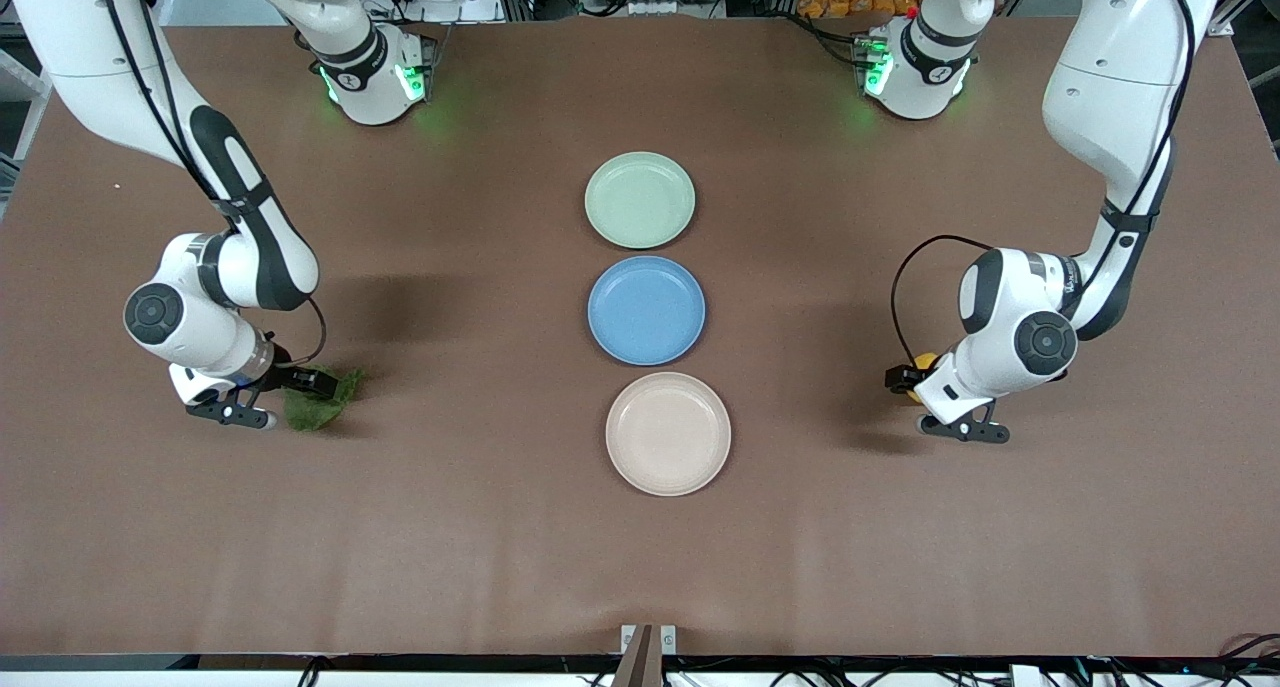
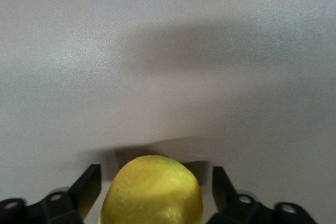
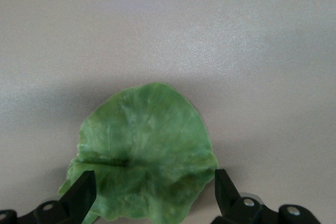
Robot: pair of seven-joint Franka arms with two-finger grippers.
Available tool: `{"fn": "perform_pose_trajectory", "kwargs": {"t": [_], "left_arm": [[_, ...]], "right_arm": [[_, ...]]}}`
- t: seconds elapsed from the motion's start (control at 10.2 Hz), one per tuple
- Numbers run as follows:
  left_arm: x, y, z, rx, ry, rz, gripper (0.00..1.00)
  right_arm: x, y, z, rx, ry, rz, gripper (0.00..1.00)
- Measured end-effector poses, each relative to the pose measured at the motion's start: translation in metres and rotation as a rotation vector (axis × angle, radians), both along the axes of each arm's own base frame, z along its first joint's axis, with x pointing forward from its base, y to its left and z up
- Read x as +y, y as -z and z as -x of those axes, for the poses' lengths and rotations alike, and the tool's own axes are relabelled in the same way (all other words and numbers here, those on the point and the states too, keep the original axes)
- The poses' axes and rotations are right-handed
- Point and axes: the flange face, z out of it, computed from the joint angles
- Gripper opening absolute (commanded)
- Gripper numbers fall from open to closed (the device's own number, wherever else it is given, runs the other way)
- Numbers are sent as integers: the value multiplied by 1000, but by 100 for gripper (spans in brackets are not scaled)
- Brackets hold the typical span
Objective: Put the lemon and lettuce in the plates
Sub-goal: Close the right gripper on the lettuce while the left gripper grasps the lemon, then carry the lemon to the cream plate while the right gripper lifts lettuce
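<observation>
Because the lemon point(image 2: 152, 198) looks firm, smooth and apt to roll, the left gripper point(image 2: 156, 170), spread open astride it at the bottom of its frame, should probably pinch its widest middle. The right gripper point(image 3: 155, 174), likewise unclenched, straddles the limp, light lettuce point(image 3: 144, 150) lying flat on the table; a raised fold seems the best hold. The mint plate point(image 1: 640, 199) and beige plate point(image 1: 668, 433) sit mid-frame in the front view.

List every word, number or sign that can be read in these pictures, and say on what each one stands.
None can be read.
Left arm's wrist link: small dark lettering, too small to read.
Mint plate, blue plate, beige plate, lemon, lettuce: no text.
</observation>
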Motion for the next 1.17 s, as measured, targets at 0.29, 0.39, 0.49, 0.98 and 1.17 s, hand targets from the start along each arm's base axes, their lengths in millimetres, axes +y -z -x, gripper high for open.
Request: {"fn": "perform_pose_trajectory", "kwargs": {"t": [0.29, 0.39, 0.49, 0.98, 1.17], "left_arm": [[0, 1, 0, -4, 3, 1, 38], [0, 0, -1, -7, 10, 2, 35], [0, -2, -3, -14, 21, 3, 35], [-9, -64, -39, -3, 31, -4, 35], [-27, -99, -53, -27, 44, 19, 35]], "right_arm": [[0, 5, 0, -5, 1, 0, 100], [0, 7, 0, -8, 1, 0, 70], [0, 9, 0, -11, 1, -1, 27], [10, 1, -4, -31, -1, -14, 0], [10, -17, -5, -15, 7, -13, 0]]}}
